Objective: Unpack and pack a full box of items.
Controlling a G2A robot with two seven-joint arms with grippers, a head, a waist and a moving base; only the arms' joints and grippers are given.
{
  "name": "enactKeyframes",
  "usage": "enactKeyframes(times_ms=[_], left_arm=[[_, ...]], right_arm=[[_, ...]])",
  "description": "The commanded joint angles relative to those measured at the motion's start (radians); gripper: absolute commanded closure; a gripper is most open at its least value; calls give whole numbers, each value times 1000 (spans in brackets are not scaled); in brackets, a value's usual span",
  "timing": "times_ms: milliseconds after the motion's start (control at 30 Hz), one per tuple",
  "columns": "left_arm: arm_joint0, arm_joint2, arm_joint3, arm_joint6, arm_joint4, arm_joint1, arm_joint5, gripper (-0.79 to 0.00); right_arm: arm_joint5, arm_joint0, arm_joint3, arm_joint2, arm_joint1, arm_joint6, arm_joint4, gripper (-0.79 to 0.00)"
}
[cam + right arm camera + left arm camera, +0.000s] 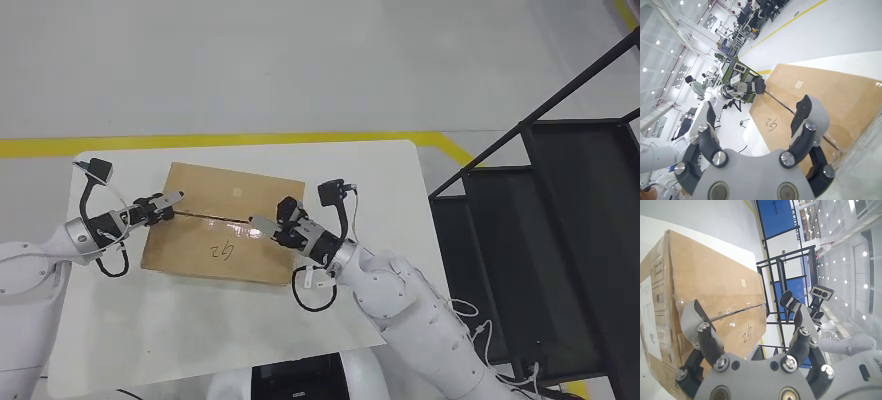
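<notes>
Sitting closed with glossy tape [728,313] over its centre seam, the box [225,240] lies on the counter [380,180], and the left gripper [174,202] and right gripper [260,222], both spread over the seam toward opposite ends, could skid off or shove it sideways.

White worktop [385,185], single load.
Cardboard box [225,190] lies flat on it, left of centre, nearer the far edge than the near one, top flaps shut.
</notes>
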Motion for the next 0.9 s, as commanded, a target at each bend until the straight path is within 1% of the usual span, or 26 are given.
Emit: enactKeyframes(times_ms=[0,100,200,233,333,433,500,567,633,733,800,867], left_arm=[[0,0,1,-1,0,0,0,-785],[0,0,1,-1,0,0,0,-785],[0,0,1,-1,0,0,0,-785],[0,0,1,-1,0,0,0,-785],[0,0,1,-1,0,0,0,-785],[0,0,1,-1,0,0,0,-785],[0,0,1,-1,0,0,0,-785],[0,0,1,-1,0,0,0,-785],[0,0,1,-1,0,0,0,-785],[0,0,1,-1,0,0,0,-785],[0,0,1,-1,0,0,0,-785],[0,0,1,-1,0,0,0,-785]], right_arm=[[5,-28,-23,32,8,13,-21,-785],[7,-84,-67,91,25,66,-77,-785],[-5,-148,-122,152,48,183,-174,-785],[-23,-171,-137,170,55,229,-197,-785],[-101,-243,-172,237,73,297,-178,-785],[-181,-314,-196,311,93,390,-156,-785],[-206,-357,-211,369,105,443,-154,-785],[-212,-392,-219,430,116,487,-202,-785],[-266,-409,-239,461,127,531,-296,-785],[-363,-415,-220,471,138,548,-382,-785],[-400,-403,-186,471,144,565,-413,-785],[-427,-382,-161,471,148,568,-413,-785]])
